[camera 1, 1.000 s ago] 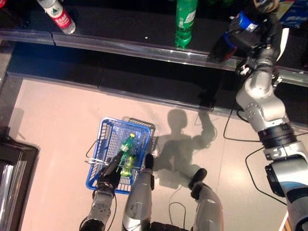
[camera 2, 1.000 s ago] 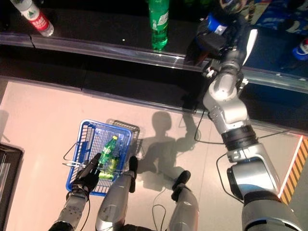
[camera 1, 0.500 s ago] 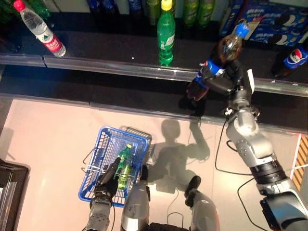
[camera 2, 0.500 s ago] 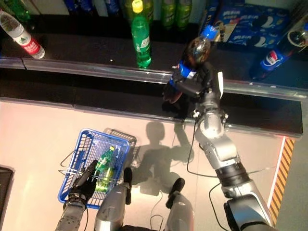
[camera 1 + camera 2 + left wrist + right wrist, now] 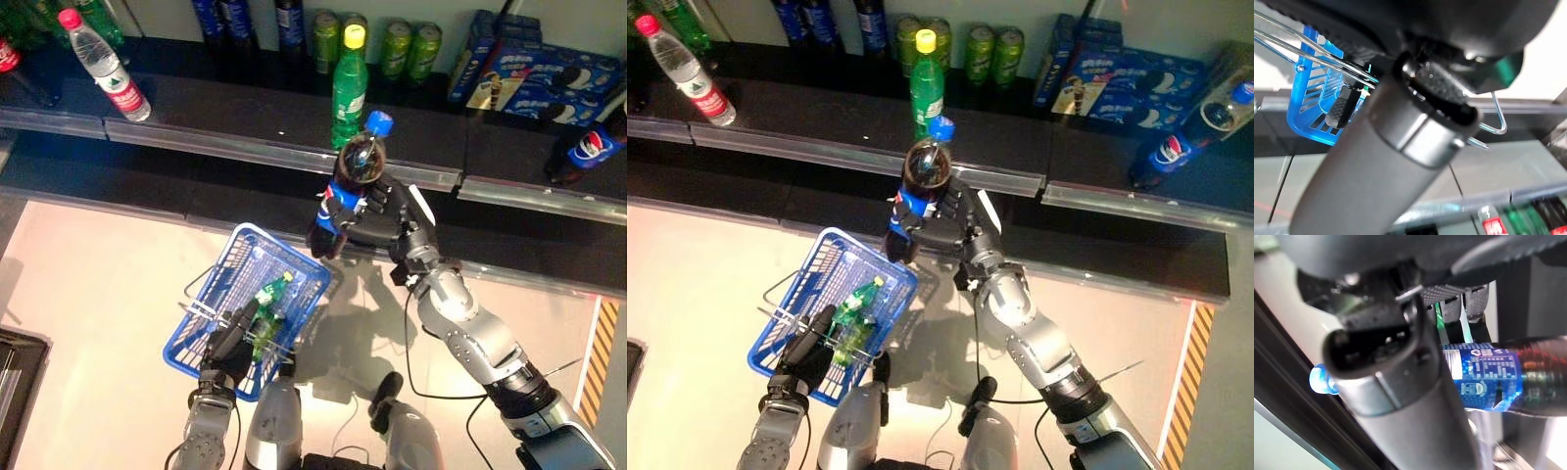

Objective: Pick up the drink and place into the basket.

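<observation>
- A dark cola bottle with a blue cap and blue label is held in the air by the robot's right hand, whose fingers are curled round its lower body. The bottle tilts, cap toward the shelf, base toward the floor.
- It hangs in front of the dark shelf edge, just beside the far right corner of the blue basket and above it, not yet over the opening.
- The basket hangs above the floor from wire handles, with the left hand at its near side. Dark fingers lie along the handles, curled round the wire.
- A green bottle already lies inside the basket.
- On the shelf behind stand a green bottle with a yellow cap, cans, boxes and a water bottle.
- Risk: released here, the cola would likely strike the rim or fall outside, since it is not over the opening.
- Risk: the grip is low on a tilted bottle, so it could pivot or slip out.
- Risk: dropped from height, it could jolt the hanging basket, or land on the green bottle inside and roll.
</observation>
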Robot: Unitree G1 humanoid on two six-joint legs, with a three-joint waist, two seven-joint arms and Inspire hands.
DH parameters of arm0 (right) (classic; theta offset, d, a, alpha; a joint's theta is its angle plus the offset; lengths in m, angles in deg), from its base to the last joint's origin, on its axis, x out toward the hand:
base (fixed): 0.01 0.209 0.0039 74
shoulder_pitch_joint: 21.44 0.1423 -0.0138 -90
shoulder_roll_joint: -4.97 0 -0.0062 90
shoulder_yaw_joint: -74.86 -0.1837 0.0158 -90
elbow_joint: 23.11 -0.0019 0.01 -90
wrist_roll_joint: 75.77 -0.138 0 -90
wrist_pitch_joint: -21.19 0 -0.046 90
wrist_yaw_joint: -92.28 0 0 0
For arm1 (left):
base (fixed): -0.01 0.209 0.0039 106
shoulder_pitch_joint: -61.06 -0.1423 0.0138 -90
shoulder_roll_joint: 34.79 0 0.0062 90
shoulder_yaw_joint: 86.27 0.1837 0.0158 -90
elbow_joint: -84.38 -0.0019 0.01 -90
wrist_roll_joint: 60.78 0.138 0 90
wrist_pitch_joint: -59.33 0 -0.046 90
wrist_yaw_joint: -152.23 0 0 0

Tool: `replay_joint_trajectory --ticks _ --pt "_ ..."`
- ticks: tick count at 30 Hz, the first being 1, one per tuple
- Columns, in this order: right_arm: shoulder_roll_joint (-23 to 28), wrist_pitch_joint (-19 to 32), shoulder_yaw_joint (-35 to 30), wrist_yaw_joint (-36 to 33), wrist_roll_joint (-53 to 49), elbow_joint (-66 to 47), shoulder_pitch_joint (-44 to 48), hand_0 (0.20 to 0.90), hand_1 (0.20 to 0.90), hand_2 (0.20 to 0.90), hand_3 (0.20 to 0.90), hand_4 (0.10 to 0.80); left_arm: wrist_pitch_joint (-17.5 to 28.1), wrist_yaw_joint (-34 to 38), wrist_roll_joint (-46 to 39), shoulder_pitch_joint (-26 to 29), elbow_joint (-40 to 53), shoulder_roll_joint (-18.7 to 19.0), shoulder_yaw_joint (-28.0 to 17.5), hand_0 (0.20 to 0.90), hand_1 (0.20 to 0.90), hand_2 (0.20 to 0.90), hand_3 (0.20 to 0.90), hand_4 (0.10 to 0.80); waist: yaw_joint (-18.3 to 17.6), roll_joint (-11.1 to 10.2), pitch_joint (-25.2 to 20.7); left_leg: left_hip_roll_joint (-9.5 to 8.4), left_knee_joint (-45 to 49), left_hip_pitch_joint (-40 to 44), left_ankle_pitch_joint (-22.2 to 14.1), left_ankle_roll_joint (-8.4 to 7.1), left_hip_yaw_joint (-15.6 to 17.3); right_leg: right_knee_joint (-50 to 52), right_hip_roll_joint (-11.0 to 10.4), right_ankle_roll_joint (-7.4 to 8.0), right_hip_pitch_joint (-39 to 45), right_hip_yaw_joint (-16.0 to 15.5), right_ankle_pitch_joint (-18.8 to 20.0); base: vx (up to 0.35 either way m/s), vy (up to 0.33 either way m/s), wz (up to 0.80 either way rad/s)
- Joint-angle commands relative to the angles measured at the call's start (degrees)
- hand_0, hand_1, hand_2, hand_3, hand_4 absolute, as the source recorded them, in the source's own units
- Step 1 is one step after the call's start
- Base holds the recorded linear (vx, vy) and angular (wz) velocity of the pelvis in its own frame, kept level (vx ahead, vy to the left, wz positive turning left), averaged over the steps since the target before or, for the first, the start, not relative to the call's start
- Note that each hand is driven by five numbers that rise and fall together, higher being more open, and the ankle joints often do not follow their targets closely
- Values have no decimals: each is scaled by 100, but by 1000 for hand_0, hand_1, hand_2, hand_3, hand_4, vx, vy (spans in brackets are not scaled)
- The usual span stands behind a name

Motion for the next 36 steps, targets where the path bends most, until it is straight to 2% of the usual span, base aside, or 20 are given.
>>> replay_joint_trajectory --ticks 1,9,18,29,36 --pt "-358 785 26 -108 97 -994 495 300 300 300 200 100 516 -1226 247 -96 1984 648 159 300 300 300 200 100 112 100 -1424 38 760 -134 -312 -7 -270 292 -55 -152 334 -148 -400 -3 8 6" --pt "-626 725 724 -584 467 -568 557 300 300 300 200 100 99 -1323 66 123 3275 979 601 300 300 300 200 100 392 126 -1357 -103 794 -250 -255 -3 -605 227 -75 -111 418 -316 -339 -5 -4 18" --pt "-1151 746 1366 -1117 803 303 724 300 300 300 200 100 -266 -1753 -160 530 3920 1144 1037 300 300 300 200 100 599 176 -1279 -238 825 -371 -127 -11 -869 146 -73 -95 467 -438 -279 -8 -3 11" --pt "-2016 745 1641 -1475 1109 2064 736 300 300 300 200 100 -736 -2583 -490 900 4567 953 1204 300 300 300 200 100 875 292 -1193 -406 885 -595 -28 -14 -1105 148 -166 -78 467 -677 -245 7 21 15" --pt "-2463 531 1657 -1580 1018 3188 670 300 300 300 200 100 -974 -3079 -785 1070 4764 864 1167 300 300 300 200 100 1054 346 -1081 -494 910 -732 -57 3 -1209 223 -235 -43 441 -830 -252 2 8 9"
